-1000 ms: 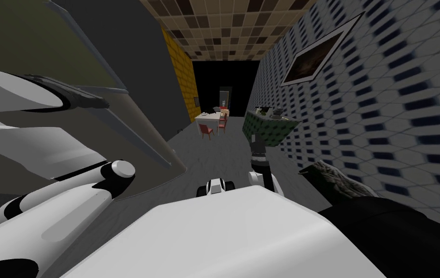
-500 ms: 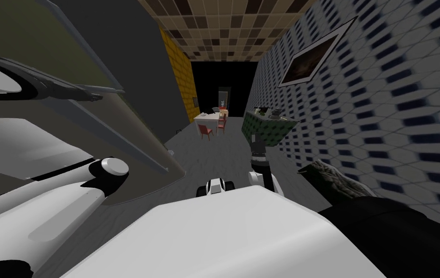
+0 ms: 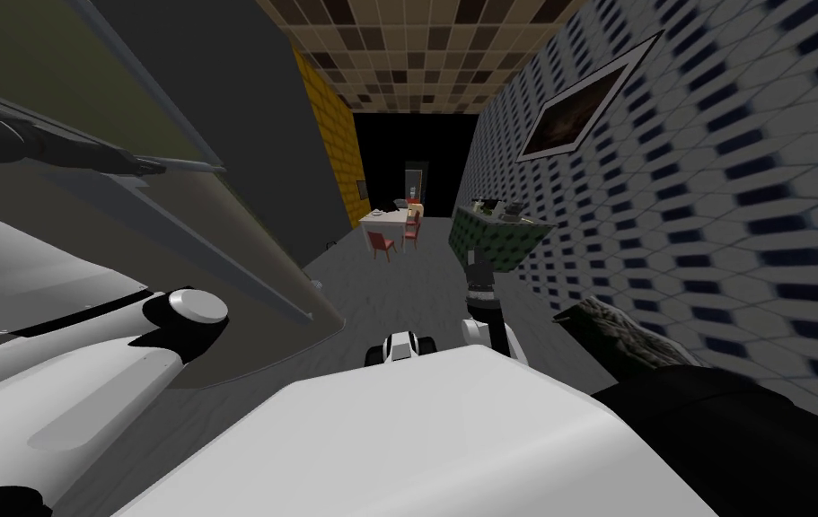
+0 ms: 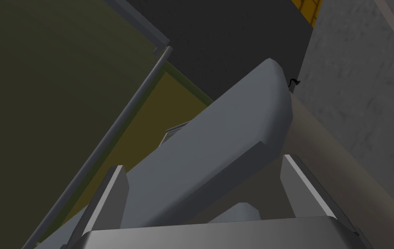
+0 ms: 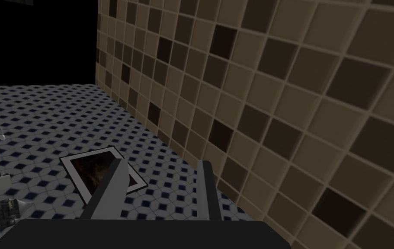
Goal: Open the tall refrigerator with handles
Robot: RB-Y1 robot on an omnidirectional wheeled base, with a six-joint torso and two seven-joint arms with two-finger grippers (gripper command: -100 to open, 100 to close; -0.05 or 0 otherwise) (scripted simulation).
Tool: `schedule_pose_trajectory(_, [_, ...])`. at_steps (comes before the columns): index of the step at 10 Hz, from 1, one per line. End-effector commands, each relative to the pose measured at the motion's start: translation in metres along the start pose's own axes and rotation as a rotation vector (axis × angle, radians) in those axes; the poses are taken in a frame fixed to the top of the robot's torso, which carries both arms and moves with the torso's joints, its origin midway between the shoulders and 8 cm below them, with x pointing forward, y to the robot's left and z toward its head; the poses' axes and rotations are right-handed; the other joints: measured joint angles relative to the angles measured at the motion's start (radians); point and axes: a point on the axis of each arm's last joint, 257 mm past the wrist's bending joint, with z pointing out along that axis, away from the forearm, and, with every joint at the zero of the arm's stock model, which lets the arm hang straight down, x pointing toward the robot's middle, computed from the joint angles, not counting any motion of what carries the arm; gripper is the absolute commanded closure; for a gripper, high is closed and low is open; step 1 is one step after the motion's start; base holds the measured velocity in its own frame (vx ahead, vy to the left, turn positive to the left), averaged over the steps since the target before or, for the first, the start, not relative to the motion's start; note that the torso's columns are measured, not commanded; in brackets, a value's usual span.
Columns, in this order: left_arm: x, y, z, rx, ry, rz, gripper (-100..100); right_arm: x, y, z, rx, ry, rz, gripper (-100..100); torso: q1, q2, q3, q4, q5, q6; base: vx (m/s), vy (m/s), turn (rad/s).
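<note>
Two arms noted. Left gripper [image 4: 203, 163] is at the fridge [image 3: 48, 63], a tall olive-faced cabinet in the upper left of the head view. Its fingers [image 4: 113, 194] are spread wide, and the grey bar handle [image 4: 217, 147] runs slantwise between them. One finger lies against the bar's edge and the other stands clear, so the bar is straddled, not pinched. Door [image 3: 254, 260] carrying that handle stands angled out from the olive face, with its rounded corner over the grey floor [image 3: 416, 287] at left centre. How far it is swung cannot be told. A thin rail [image 4: 118, 129] runs along the olive panel beside the handle. Right gripper [image 5: 163, 163] is raised at lower middle of the head view, its fingers parted by a narrow gap with nothing between. Table [image 3: 386, 218] with red chairs [image 3: 382, 242] sits well apart at frame centre.
</note>
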Motion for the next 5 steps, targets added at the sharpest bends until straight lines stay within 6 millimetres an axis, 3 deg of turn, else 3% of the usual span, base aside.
schedule_pose_trajectory(1, [0.0,0.0001,0.0001,0.0,0.0,0.0,0,0.0,0.0,0.0,0.0,0.0,0.0,0,0.0,0.0,0.0,0.0,0.0,0.0,0.0,0.0,0.0])
schedule_pose_trajectory(5, [0.0,0.0001,0.0001,0.0,0.0,0.0,0,0.0,0.0,0.0,0.0,0.0,0.0,0,0.001,-0.001,-0.001,0.0,0.0,0.0,0.0,0.0,0.0])
